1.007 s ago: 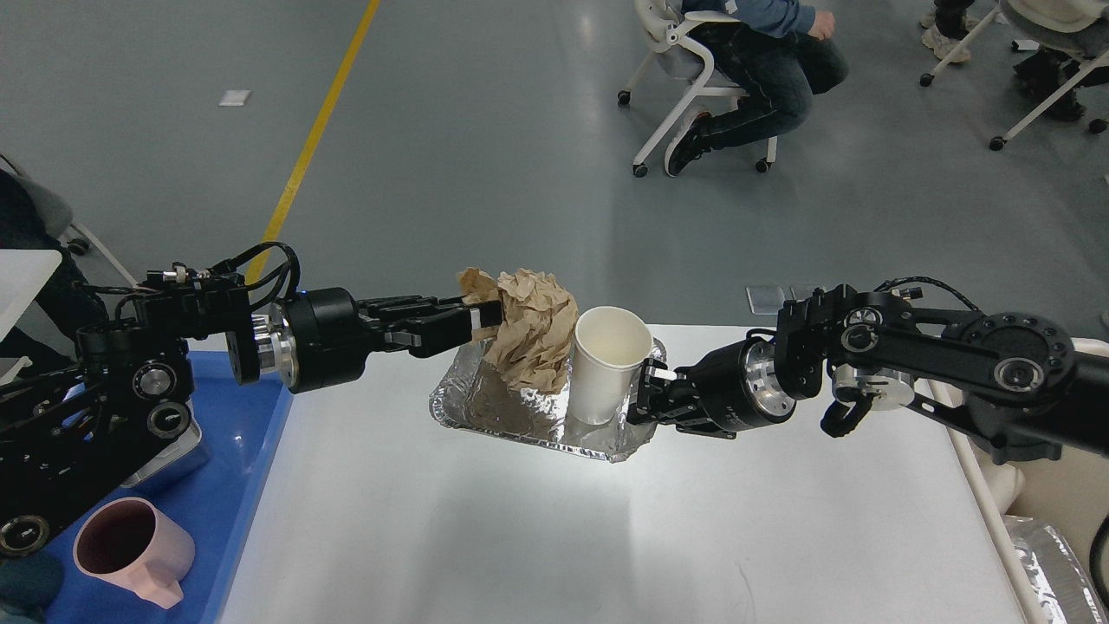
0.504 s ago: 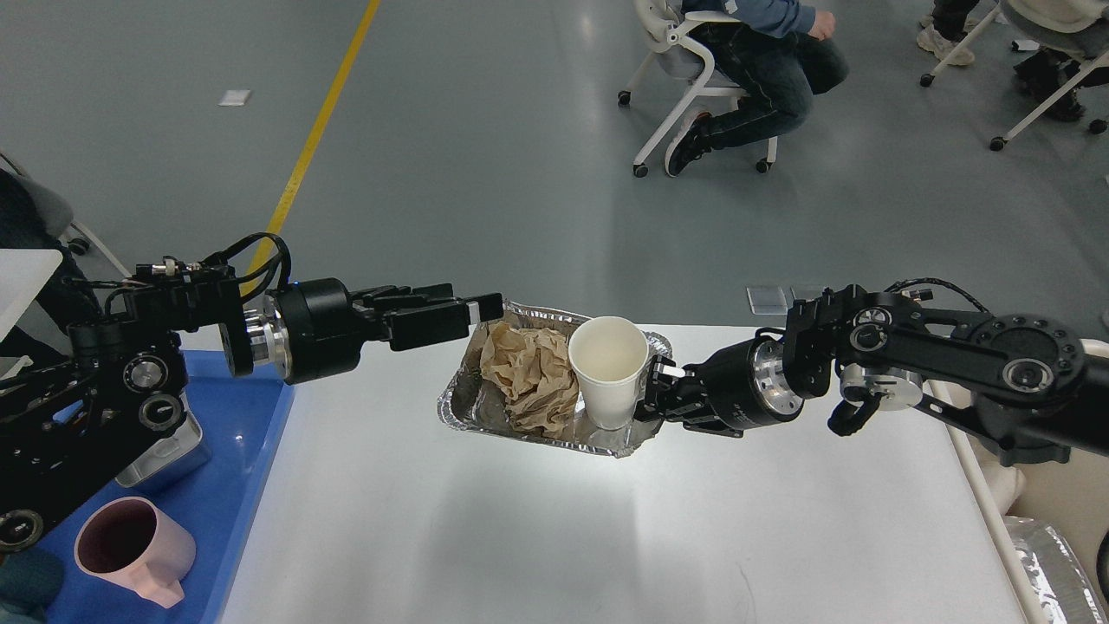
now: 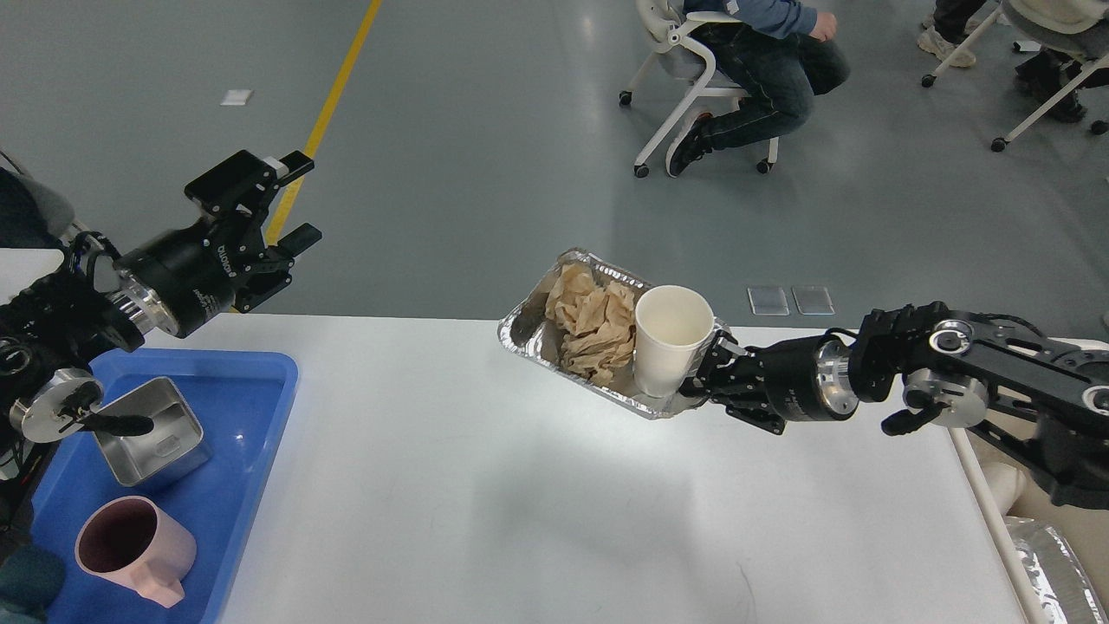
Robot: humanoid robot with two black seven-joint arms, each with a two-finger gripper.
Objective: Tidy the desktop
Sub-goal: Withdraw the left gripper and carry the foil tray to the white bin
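The white desktop (image 3: pixel 520 494) fills the lower view. My right gripper (image 3: pixel 706 381) is shut on the right rim of a crumpled foil tray (image 3: pixel 528 316) and holds it tilted above the desktop's far edge. In the tray lie a crumpled brown paper (image 3: pixel 589 325) and an upright white paper cup (image 3: pixel 671 338). My left gripper (image 3: pixel 296 199) is open and empty, raised beyond the desktop's far left corner, well apart from the tray.
A blue plastic tray (image 3: pixel 251 451) at the left holds a metal box (image 3: pixel 152 433) and a pink mug (image 3: pixel 130 550). A cream bin (image 3: pixel 1035 529) with foil inside stands at the desktop's right edge. People on chairs (image 3: pixel 736 78) sit beyond.
My left gripper let go of the brown paper, which now lies in the foil tray, and drew back up and left. My right gripper carried the tray to the right and higher.
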